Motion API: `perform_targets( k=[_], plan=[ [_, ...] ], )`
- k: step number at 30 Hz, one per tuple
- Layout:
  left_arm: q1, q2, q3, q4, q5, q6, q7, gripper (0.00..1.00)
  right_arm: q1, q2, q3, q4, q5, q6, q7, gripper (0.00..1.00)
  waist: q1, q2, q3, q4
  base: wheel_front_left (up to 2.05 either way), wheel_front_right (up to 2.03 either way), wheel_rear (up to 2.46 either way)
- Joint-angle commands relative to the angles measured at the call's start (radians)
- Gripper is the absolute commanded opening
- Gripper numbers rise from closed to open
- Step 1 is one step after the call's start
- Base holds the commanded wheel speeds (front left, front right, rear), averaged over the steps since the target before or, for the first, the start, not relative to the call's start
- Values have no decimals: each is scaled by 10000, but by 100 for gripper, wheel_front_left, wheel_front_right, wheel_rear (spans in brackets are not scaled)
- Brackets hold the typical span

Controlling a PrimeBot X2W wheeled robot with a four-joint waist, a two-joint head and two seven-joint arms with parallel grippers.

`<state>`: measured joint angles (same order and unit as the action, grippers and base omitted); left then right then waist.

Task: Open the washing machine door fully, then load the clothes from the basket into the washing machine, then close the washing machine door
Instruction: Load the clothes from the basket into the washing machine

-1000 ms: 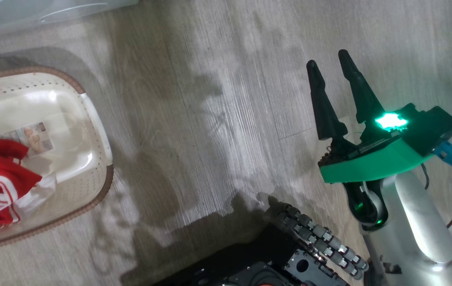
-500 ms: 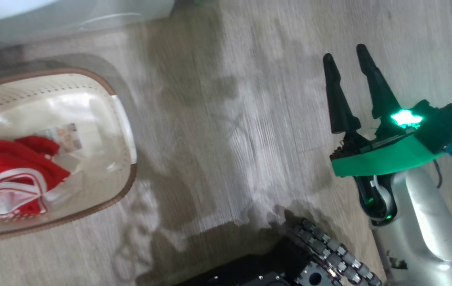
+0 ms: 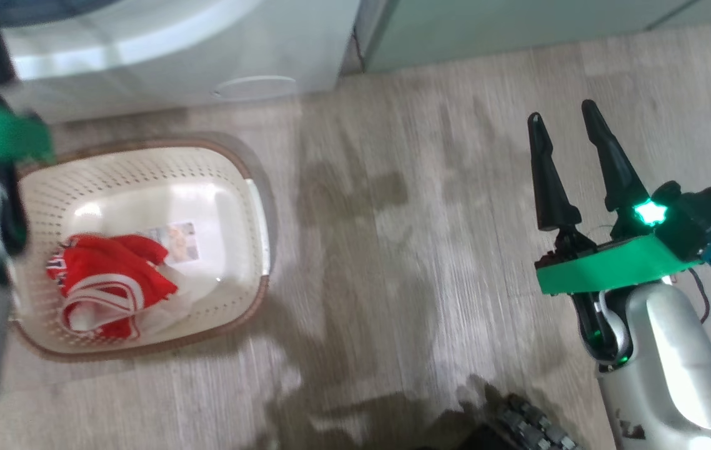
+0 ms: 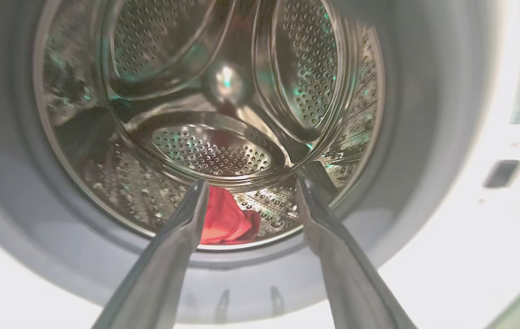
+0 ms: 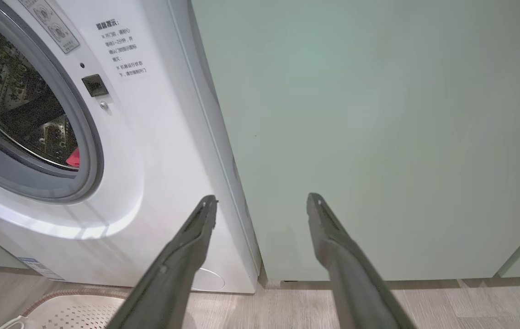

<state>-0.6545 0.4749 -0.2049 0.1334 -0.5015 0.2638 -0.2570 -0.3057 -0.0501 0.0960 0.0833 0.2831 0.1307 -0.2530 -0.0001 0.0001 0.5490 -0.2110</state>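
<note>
Left end effector [image 4: 252,183], spread empty, faces the open washing machine [image 4: 452,237].

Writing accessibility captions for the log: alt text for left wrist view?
A red garment lies low in the steel drum of the washing machine. The left gripper, open and empty, points into the drum toward it.

home laundry corner, washing machine [image 5: 150,173], pale green cabinet [image 5: 379,114], wood-look floor [image 3: 424,219]

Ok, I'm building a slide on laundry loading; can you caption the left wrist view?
Open left gripper faces the steel drum, one red garment lying inside.
</note>
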Motion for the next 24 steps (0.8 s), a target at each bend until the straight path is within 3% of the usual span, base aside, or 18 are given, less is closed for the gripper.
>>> perform_targets(
  k=[1,5,13,24],
  plan=[
    [501,245,466,-824,262,218,-41,100,273,-1,108,-234,-109,0,-84,100,1,-1,-414,323,0,0,0],
    [2009,4,456,-2026,645,454,-44,100,353,-1,-45,-201,-316,0,-15,100,1,-1,-830,538,0,0,0],
    [4147,-721,289,-2963,1095,645,-46,100,775,-1,-470,-230,-696,0,289,100,1,-1,-1931,984,0,0,0],
    [5903,-1600,259,-2877,1521,456,-46,100,1865,-1,-1022,-570,-1048,0,914,100,1,-1,-3575,1585,0,0,0]
  ],
)
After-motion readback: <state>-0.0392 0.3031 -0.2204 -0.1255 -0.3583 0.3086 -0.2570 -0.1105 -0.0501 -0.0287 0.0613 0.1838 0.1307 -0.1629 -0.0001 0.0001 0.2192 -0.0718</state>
